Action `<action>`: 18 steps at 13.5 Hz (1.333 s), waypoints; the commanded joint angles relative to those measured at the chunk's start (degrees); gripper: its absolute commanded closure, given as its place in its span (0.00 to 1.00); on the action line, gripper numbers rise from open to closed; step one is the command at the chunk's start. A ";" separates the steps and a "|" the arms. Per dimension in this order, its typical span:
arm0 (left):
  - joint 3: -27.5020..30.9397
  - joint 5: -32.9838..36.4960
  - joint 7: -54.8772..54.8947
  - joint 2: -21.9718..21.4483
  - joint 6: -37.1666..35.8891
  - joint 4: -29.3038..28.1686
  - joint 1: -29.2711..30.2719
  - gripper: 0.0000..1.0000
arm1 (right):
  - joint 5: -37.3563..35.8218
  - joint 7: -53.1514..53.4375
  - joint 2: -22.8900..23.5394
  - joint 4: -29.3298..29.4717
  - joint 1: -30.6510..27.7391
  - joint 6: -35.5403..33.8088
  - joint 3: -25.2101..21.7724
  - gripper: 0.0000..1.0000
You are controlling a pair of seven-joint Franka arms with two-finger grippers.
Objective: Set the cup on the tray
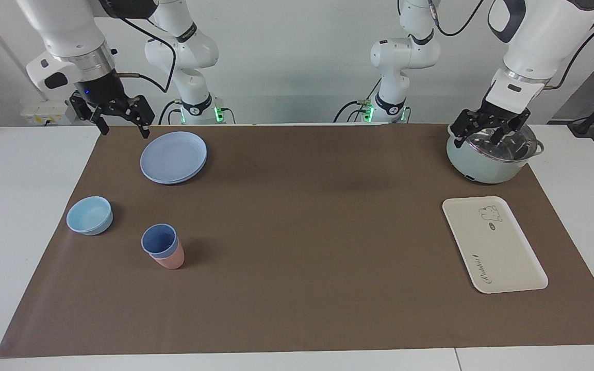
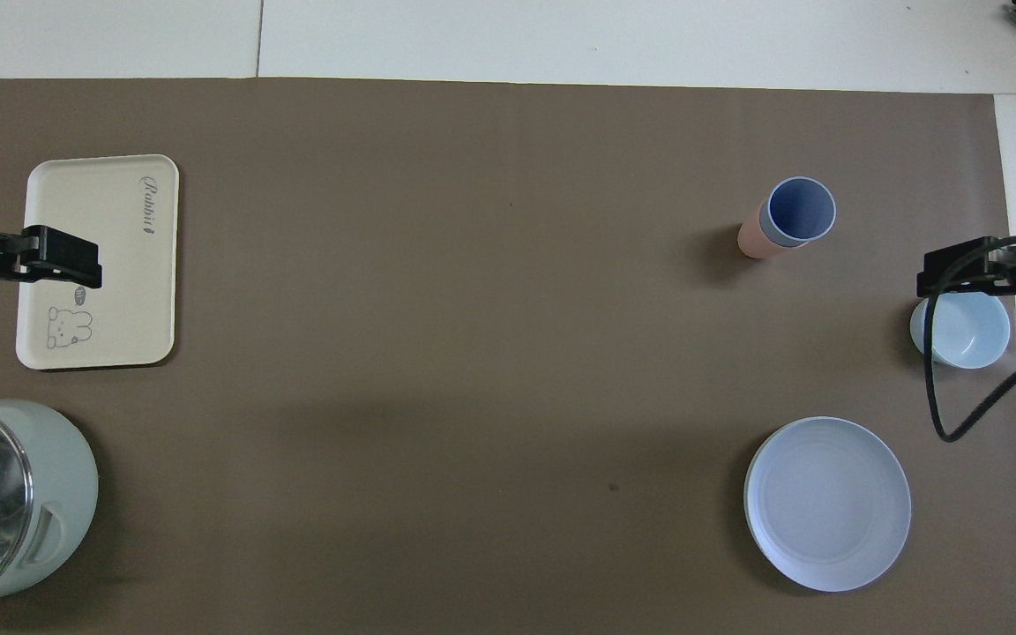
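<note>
- Blue cup [image 1: 159, 241] sits nested in a pink cup [image 1: 170, 259], well apart from our bare tray [image 1: 493, 243].
- Left gripper [image 1: 488, 135] over the tray, right gripper [image 1: 120, 117] near the plates [image 1: 173, 157]: both spread.

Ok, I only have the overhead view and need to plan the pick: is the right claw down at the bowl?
Observer: No, the right claw hangs high, well clear of the bowl.
Operator: And the blue cup?
Observer: The blue cup stands upright, nested in the pink cup.
Operator: Left claw?
Observer: The left claw hangs high over the tray, not over the pot.
</note>
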 commanded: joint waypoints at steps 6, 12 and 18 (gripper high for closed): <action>0.21 -0.56 0.36 -0.71 -0.05 -0.34 -0.09 0.00 | 0.06 -0.82 -1.04 -1.42 -0.61 0.29 0.60 0.00; 0.21 -0.56 0.44 -0.71 0.30 -0.34 -0.09 0.00 | 5.23 -21.85 -3.41 -8.25 -4.72 9.22 0.08 0.00; 0.21 -0.56 0.44 -0.71 1.17 -0.34 -0.70 0.00 | 16.11 -54.98 -5.27 -20.48 -11.23 27.23 -0.10 0.00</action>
